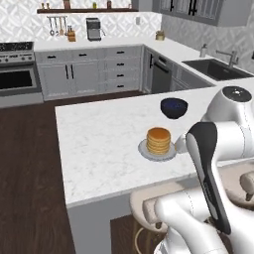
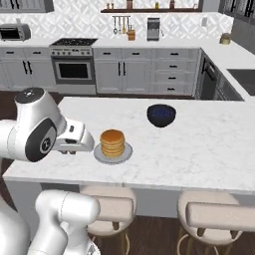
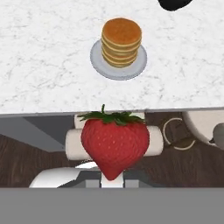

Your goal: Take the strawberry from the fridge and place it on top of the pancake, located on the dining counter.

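Strawberry sat gripped in the closed hand, out of the fridge, short of the counter edge; farther on, the pancake waited bare, so placing remained.

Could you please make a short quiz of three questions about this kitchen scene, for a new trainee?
1. True or false: the strawberry already lies on the pancake.
2. What stands on the dining counter beyond the pancake? A) dark bowl B) kettle C) cup
3. What holds the strawberry?

Key:
1. False; the pancake top is bare.
2. A.
3. The gripper, shut on it, short of the counter edge.
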Robot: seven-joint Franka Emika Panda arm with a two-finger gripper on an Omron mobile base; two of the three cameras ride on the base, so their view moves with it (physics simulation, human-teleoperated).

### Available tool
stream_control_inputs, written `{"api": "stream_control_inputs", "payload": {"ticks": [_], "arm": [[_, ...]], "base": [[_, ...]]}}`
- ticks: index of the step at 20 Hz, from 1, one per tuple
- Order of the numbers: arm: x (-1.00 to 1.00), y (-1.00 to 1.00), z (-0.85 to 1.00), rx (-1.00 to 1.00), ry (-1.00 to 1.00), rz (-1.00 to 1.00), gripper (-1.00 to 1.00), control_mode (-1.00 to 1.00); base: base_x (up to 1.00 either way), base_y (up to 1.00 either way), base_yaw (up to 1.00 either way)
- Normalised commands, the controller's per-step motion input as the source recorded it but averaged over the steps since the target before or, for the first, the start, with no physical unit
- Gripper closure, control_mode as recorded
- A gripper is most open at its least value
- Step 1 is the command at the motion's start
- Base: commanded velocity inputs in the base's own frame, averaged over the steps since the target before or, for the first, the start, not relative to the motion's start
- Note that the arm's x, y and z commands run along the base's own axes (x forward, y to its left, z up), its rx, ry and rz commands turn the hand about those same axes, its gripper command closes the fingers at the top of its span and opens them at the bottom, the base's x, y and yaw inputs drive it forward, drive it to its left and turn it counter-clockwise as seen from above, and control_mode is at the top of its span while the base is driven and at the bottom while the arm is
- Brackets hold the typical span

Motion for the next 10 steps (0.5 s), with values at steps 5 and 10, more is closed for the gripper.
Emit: {"api": "stream_control_inputs", "payload": {"ticks": [5, 10], "arm": [[0.00, 0.00, 0.00, 0.00, 0.00, 0.00, 1.00, 1.00], [0.45, 0.01, 0.00, 0.00, -0.04, 0.21, 1.00, -1.00]], "base": [[0.46, 0.34, 0.34], [0.00, 0.00, 0.00]]}}
